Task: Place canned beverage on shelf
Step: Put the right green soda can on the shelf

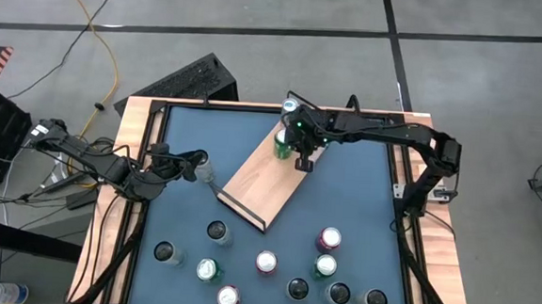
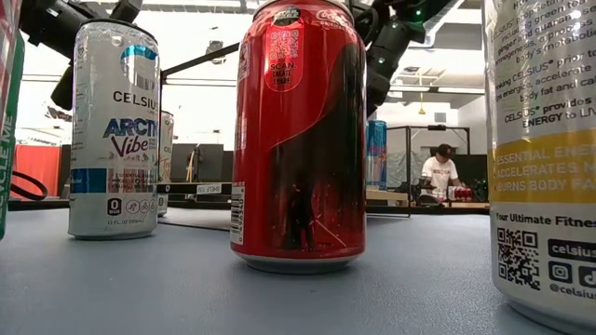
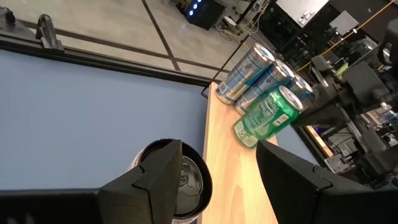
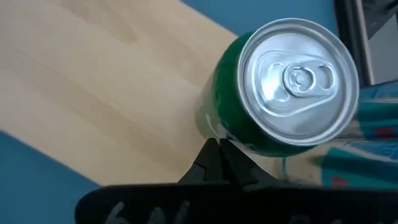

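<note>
The shelf (image 1: 267, 178) lies slantwise mid-table, a light-wood board with a dark lip at its near end. A green can (image 1: 282, 143) stands upright on its far end, with blue-and-silver cans (image 3: 252, 70) behind it. My right gripper (image 1: 303, 161) is shut, its tips beside the green can (image 4: 273, 93). My left gripper (image 1: 195, 164) waits open at the table's left. A dark-topped can (image 3: 186, 177) stands past its fingers, partly hidden by one of them. My right gripper's shut fingertips (image 4: 214, 155) slant down to the green can's upper wall, on the side toward the table's right. I cannot tell whether they touch it. The can stands upright on the shelf board.
Several loose cans stand near the table's front edge, among them a red one (image 2: 298, 140), a white Celsius can (image 2: 114, 130) and a pink-topped one (image 1: 329, 238). The wooden rim (image 1: 129, 162) frames the blue tabletop. A person (image 2: 438, 172) sits far off in the room.
</note>
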Motion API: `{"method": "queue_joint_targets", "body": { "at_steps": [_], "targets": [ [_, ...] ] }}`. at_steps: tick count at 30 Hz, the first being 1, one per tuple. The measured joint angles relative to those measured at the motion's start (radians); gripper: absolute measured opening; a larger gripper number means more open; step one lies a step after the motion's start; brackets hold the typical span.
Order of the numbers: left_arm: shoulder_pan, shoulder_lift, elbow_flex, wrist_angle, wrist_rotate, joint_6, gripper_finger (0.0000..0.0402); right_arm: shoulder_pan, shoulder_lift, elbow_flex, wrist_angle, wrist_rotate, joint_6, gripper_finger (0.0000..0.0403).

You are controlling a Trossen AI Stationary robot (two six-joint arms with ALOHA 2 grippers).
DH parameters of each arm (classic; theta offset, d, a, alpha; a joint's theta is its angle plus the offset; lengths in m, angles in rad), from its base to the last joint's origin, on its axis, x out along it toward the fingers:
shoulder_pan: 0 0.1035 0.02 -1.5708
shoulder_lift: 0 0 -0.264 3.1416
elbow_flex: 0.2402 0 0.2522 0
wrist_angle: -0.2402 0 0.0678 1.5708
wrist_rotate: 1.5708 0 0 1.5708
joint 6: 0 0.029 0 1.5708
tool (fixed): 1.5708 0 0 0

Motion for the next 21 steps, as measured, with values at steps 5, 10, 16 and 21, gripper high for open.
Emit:
{"method": "queue_joint_targets", "body": {
  "at_steps": [5,10,16,21],
  "targets": [
    [0.0,0.0,0.0,0.001,0.001,-0.001,0.0194,-0.005,0.0,0.0,0.018,-0.001,0.001,0.0],
    [0.0,0.0,0.0,0.002,0.006,-0.016,0.0194,0.036,-0.015,0.0,-0.005,-0.004,0.008,0.0],
    [0.0,0.0,0.0,0.003,0.002,-0.017,0.0194,0.068,-0.01,0.0,0.058,0.009,-0.014,0.0],
    [0.0,0.0,0.0,0.003,0.001,-0.03,0.0194,0.054,0.011,-0.001,0.065,0.019,-0.022,0.0]
  ]
}}
